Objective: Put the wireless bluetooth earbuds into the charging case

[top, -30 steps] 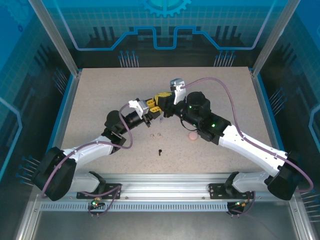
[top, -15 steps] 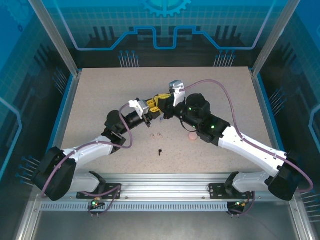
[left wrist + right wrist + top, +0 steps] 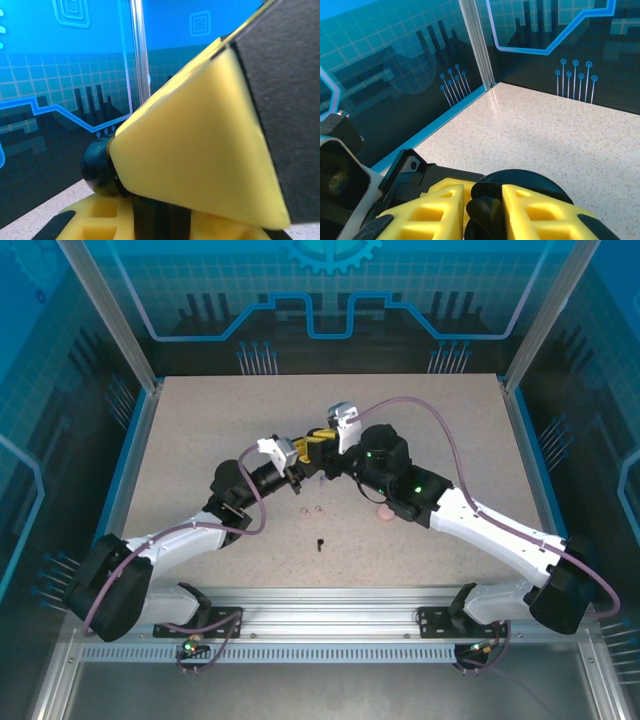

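The left arm (image 3: pixel 190 535) reaches toward 1 o'clock and the right arm (image 3: pixel 480 525) toward 10 o'clock. Their tips meet nose to nose over the middle of the tabletop (image 3: pixel 200 420).

The left tool (image 3: pixel 301 463) is clenched. I cannot tell what it pinches, if anything, because its wrist view is crowded by a yellow finger (image 3: pixel 200 150) with a black lump (image 3: pixel 97 167) at its tip.

The right tool (image 3: pixel 487 202) has its yellow fingers a little apart, with a black case (image 3: pixel 520 179) between and just beyond them. Whether they press it or merely flank it cannot be told.

Bringing both tools to one spot reads as a two-handed job. One probably steadies the small case while the other feeds or seats a bud, which a single tool could hardly manage.

The rest waits nearer the bases. Two pale buds (image 3: pixel 311 509) lie at 6 o'clock of the meeting point, with a black bud (image 3: pixel 320 543) farther along the same line. A pink case (image 3: pixel 385 512) sits at 4 o'clock, just beside the right arm.

My reading is that one bud is being inserted, while at least three lie loose and not yet housed.
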You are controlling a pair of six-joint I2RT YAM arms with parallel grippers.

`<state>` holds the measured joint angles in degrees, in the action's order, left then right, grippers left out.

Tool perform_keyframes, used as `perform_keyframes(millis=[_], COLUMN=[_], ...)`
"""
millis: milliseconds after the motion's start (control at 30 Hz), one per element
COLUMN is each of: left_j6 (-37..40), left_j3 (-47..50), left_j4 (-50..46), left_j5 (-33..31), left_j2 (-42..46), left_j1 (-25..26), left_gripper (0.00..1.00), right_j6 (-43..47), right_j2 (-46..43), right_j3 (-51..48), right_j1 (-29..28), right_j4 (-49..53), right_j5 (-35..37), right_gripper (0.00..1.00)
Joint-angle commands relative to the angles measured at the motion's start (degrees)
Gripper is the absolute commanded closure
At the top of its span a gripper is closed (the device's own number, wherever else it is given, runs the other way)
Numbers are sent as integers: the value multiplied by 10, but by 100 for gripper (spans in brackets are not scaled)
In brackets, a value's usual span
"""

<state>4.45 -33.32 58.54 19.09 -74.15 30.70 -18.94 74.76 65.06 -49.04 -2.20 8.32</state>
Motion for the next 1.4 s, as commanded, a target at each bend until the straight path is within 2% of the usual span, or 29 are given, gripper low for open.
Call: perform_keyframes(millis=[0, 167, 367, 567, 767, 1033, 1200, 1367], left_j6=[-2, -9, -15, -16, -16, -13, -6, 3], left_j3=[-15, -6, 2, 8, 12, 14, 27, 46], left_j4=[64, 73, 90, 100, 103, 105, 105, 90], left_j5=[16, 16, 14, 10, 10, 6, -3, -16], left_j2=[14, 5, -8, -17, -21, -21, -8, 18], left_j1=[6, 6, 5, 6, 6, 5, 5, 6], left_gripper=[100, 100, 100, 100, 100, 100, 100, 100], right_j6=[-7, -19, -37, -64, -89, -113, -147, -186], right_j2=[14, 14, 18, 13, 2, -29, -78, -147], right_j3=[14, 43, 98, 127, 135, 120, 91, 20], right_j1=[-13, -9, 2, 17, 33, 43, 43, 44], right_j4=[60, 74, 102, 106, 97, 103, 173, 256], right_j5=[3, 13, 13, -2, -16, -11, 48, 106], right_gripper=[69, 60, 35, 21, 17, 16, 16, 16])
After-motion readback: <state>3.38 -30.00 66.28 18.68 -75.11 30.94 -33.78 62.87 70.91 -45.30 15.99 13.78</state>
